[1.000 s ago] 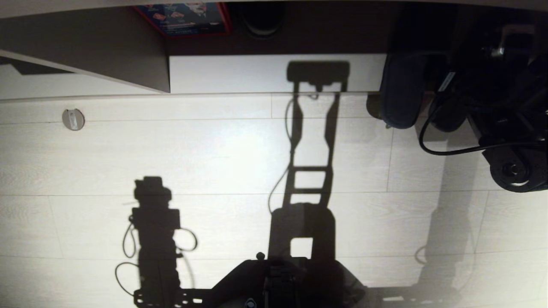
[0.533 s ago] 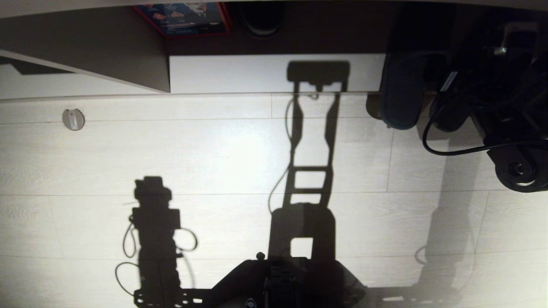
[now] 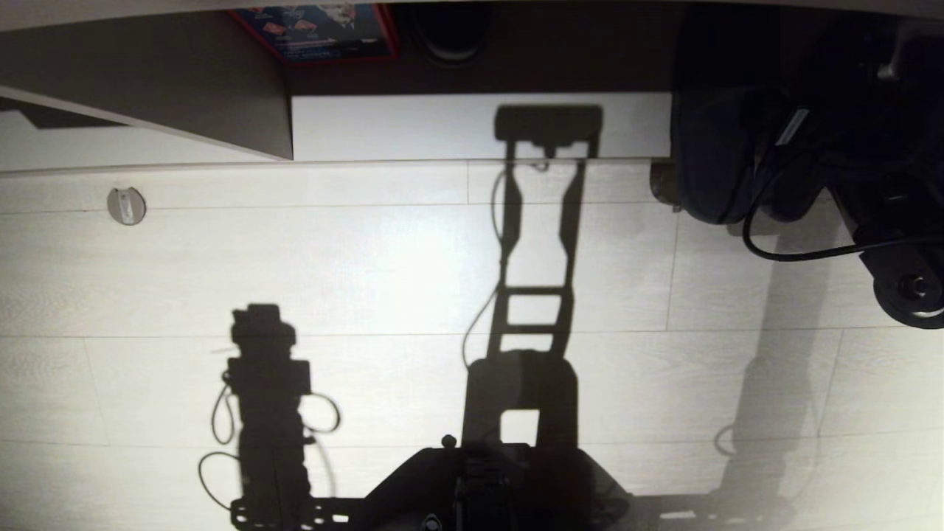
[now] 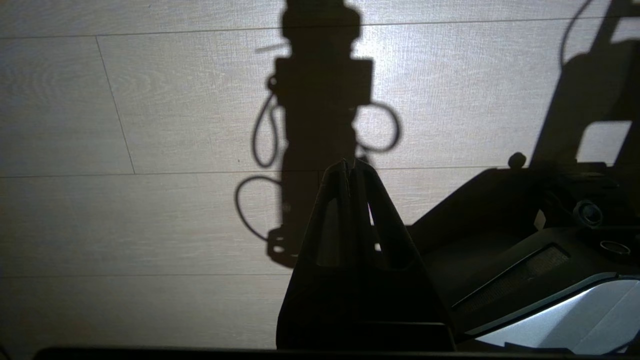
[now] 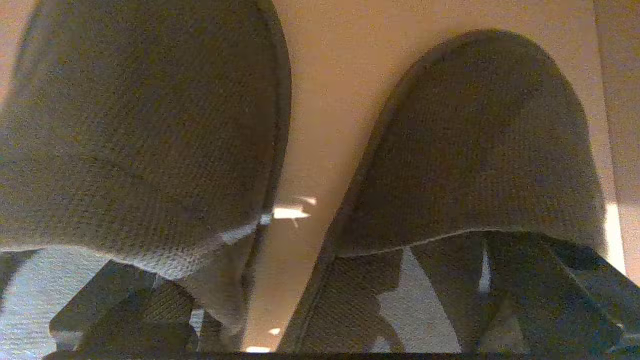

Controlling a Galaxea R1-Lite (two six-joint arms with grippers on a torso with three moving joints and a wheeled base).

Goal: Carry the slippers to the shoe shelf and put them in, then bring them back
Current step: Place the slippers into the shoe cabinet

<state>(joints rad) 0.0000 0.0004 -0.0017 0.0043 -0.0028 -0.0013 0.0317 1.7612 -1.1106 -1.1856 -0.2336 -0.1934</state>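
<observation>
While the left pincer [image 4: 350,167] hangs closed over the floor [image 3: 369,258], the right pincer [image 5: 320,320] stands wide open with one finger inside each of the slippers [image 5: 475,150], which lie side by side at the shelf [image 3: 479,125], upper right of the head view.

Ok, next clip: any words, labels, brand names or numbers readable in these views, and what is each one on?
None can be read.
Red-edged blue box at the back of the shoe shelf: printed pictures and lettering, too small and blurred to read.
Small pale tag on the right arm's cabling: too small to read.
Round grey disc on the floor: a pale mark, no legible text.
Slippers: plain fabric, no label showing.
</observation>
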